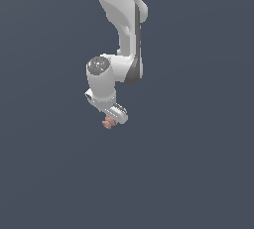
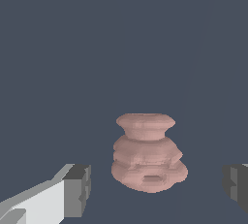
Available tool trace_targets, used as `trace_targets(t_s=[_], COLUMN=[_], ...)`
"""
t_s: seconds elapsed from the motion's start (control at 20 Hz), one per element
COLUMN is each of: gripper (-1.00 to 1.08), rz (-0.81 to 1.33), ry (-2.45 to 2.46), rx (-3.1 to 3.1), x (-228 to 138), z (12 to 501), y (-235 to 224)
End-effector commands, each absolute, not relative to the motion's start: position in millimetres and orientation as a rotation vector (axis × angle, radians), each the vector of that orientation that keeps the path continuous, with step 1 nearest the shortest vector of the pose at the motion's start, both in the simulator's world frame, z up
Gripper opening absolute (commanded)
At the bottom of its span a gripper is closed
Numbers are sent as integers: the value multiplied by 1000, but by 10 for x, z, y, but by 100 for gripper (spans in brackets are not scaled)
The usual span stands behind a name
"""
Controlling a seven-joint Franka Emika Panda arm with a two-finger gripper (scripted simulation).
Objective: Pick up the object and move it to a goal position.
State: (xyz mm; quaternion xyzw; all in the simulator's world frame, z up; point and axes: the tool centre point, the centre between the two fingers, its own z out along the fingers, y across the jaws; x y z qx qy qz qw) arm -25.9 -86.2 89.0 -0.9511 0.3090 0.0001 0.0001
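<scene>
The object [image 2: 147, 155] is a small pinkish-brown lumpy piece with stacked rounded lobes and a flared rim. In the wrist view it sits between my two fingertips, apart from both pads, with one grey pad [image 2: 77, 189] on one side and the other pad [image 2: 236, 183] at the frame's edge. My gripper [image 2: 157, 186] is open around it. In the exterior view only a bit of the object [image 1: 107, 123] peeks out beneath the white hand, and the gripper [image 1: 113, 120] hangs directly over it.
The white arm [image 1: 124, 29] comes down from the upper edge of the exterior view. All around is a plain dark grey-blue surface [image 1: 198, 173] with no other objects in view.
</scene>
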Motion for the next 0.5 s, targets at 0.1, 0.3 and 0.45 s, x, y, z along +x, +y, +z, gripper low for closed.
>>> trace_targets(t_s=[0.1, 0.3, 0.45], gripper=[100, 100, 100], rz=[1, 0, 0], ry=[972, 977, 979], rx=[-2987, -2986, -2985], x=[-265, -273, -274], z=[781, 580, 462], y=[-862, -866, -866])
